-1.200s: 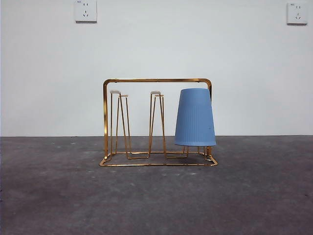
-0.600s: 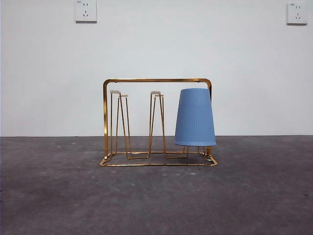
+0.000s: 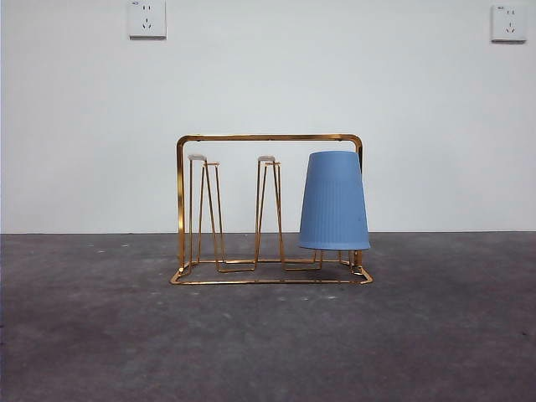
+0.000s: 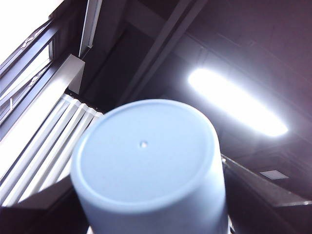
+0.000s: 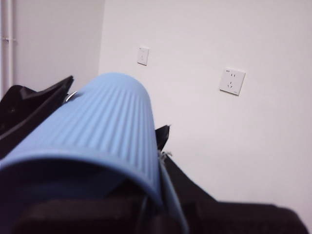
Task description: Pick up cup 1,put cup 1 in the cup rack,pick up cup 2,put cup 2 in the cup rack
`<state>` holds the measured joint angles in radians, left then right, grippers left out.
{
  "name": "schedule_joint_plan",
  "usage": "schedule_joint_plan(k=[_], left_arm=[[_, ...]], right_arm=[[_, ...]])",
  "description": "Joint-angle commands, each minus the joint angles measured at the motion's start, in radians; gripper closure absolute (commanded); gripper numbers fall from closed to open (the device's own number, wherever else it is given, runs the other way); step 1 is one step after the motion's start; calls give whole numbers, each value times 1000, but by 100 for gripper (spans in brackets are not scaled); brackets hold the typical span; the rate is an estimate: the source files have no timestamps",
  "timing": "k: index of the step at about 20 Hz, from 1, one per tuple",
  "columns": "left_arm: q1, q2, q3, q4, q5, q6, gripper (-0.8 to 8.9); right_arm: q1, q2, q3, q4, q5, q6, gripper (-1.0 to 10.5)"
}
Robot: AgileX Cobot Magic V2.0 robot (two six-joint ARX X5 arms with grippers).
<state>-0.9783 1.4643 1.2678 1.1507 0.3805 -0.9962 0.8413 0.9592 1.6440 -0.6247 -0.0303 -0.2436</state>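
The gold wire cup rack (image 3: pixel 268 137) stands mid-table in the front view. A blue ribbed cup (image 3: pixel 334 201) hangs upside down over its right-hand prongs, while the left and middle prongs are bare. No arm shows in that view. In the left wrist view, my left gripper (image 4: pixel 151 207) is shut on a blue cup (image 4: pixel 146 151), whose flat bottom faces the camera with the ceiling behind it. My right gripper (image 5: pixel 114 109) is shut on the rim of the same blue ribbed cup (image 5: pixel 97 126), which lies between the left gripper's black jaws with a white wall behind.
The rack sits on a grey table (image 3: pixel 268 352) in front of a white wall with two sockets (image 3: pixel 146 18) (image 3: pixel 508 23). A bright ceiling light (image 4: pixel 234 102) glares behind the cup in the left wrist view. Two wall sockets (image 5: pixel 231 81) show past the same cup in the right wrist view.
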Motion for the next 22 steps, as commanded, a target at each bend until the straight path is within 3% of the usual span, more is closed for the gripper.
schedule_joint_plan(k=[1,3,5,9,11,14,16,18,19,22], left_arm=[[-6,-2,-2,17,20,6,821],[0,-2,-2,16,20,6,821],[19,-4,-2,17,22,6,821],[90,-39,-2,-45,64,10,819],[126,-83,-2,-172,73,74,819],[154,-191,-2,-480,44,316,819],[154,-287,-2,-771,-98,546,819],[144,-371,-2,-1047,-322,740,819],[135,-401,-2,-1170,-441,808,820],[129,-429,-2,-1328,-606,874,820]], right_arm=[[-3,12,-5,-45,19,5,945],[-3,11,-5,-70,23,8,894],[-3,5,-5,-91,24,9,764],[-3,-56,-5,-181,59,32,747],[-3,-99,-5,-249,101,33,748],[-3,-167,-5,-368,179,36,751],[-3,-205,-5,-437,224,43,753],[-3,-232,-5,-506,245,68,757],[-3,-241,-5,-541,246,82,757],[-3,-245,-5,-597,247,96,757]])
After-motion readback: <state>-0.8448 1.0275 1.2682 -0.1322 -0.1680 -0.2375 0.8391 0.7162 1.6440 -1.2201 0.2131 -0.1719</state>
